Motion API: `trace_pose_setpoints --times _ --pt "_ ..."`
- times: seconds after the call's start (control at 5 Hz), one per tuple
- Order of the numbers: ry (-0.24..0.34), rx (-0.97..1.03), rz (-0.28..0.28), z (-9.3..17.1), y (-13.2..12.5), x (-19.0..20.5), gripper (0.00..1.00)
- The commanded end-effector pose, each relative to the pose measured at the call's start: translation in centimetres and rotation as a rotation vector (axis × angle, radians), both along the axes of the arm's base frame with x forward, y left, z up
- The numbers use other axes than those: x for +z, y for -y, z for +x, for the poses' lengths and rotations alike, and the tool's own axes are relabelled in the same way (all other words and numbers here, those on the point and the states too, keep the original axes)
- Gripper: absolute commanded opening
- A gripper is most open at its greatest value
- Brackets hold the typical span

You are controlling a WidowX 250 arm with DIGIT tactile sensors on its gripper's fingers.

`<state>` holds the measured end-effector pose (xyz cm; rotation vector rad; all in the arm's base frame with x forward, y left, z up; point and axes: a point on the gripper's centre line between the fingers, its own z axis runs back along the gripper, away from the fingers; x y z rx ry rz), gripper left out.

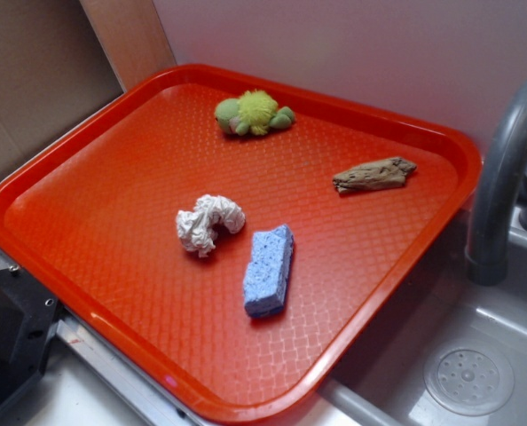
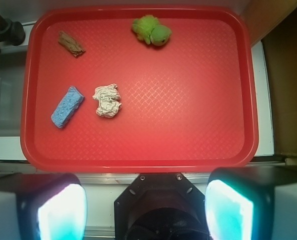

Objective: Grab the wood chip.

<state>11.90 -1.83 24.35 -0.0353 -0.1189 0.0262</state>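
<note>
Looks like a toy kitchen sink set-up: grey faucet arching over a grey basin with a round drain, red serving tray laid beside, cardboard backing behind.

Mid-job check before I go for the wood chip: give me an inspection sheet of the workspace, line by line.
Surface: red tray, textured, lying flat beside a sink.
Job's things: wood chip lies flat near the tray's edge on the faucet side, apart from everything else, untouched.
Clutter: blue sponge and crumpled white paper wad close together mid-tray; green plush toy by the rim near the wall.
Grippers: gripper seen only in the wrist view, off the tray, fingers spread wide, holding nothing.
Cables: nothing seen.
Surroundings: grey faucet, sink drain, white wall, cardboard panel.
</note>
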Motion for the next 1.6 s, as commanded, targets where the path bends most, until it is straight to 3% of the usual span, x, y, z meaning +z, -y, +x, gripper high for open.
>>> trace_pose_setpoints --times 0.0,0.2,0.4,0.6,0.8,1.0,1.4 --pt "0.000 0.000 0.000 0.0 0.0 0.0 1.00" --pt "0.093 -0.247 0.053 5.0 4.1 -2.9 1.00" --pt "0.184 -0.488 0.003 9.0 8.0 -7.3 1.00" --pt "0.210 -0.607 0.001 13.6 10.3 -11.7 1.00" --pt "0.225 -0.671 -0.049 17.1 11.8 -16.1 1.00" --pt "0.230 -0.658 -0.028 18.1 12.9 -17.6 1.00" --pt "0.150 -0.684 -0.056 17.9 16.6 -20.0 1.00"
